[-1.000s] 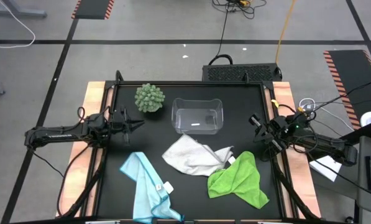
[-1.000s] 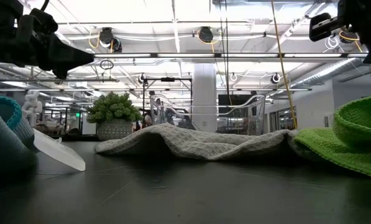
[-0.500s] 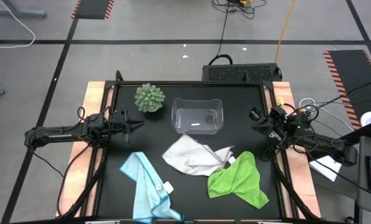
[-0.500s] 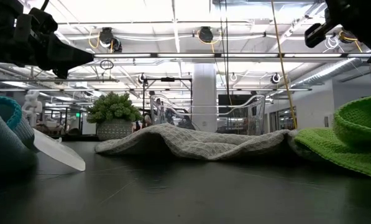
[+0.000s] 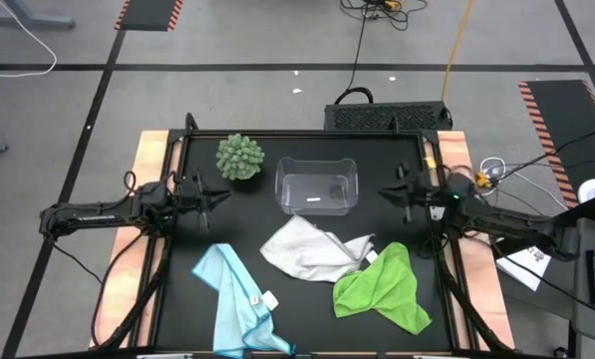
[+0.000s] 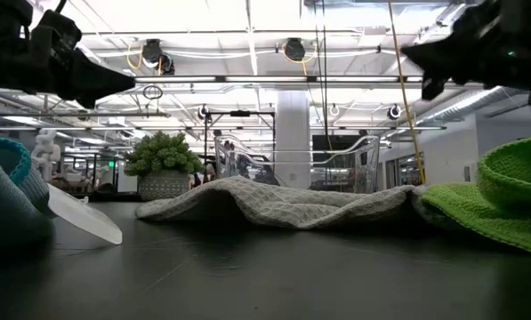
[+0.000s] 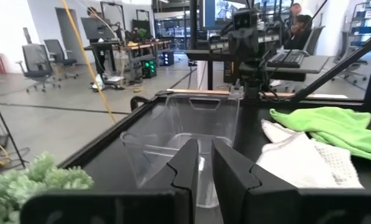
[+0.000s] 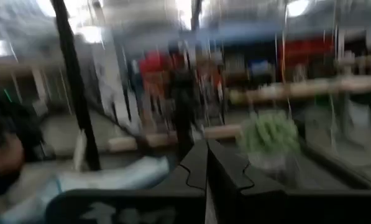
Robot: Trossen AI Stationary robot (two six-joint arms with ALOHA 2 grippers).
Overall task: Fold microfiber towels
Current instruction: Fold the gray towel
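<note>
On the black table point(image 5: 397, 279) the crumpled white microfiber towel point(image 5: 307, 249) lies mid-table, touching the lime green towel point(image 5: 385, 289) on its right, the light blue towel point(image 5: 232, 299) front-left, while the left pincer point(image 5: 217, 196) and right pincer point(image 5: 385, 193) hover empty, fingers nearly together.

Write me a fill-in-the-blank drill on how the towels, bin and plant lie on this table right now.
1. The white towel lies between the light blue towel and the ____ towel.
2. The clear plastic bin holds ____ towels.
3. The spiky ball plant stands beside the bin, on the side of the ____ hand.
4. The small white tag belongs to the ____ towel.

Missing words: lime green; no; left; light blue
</note>
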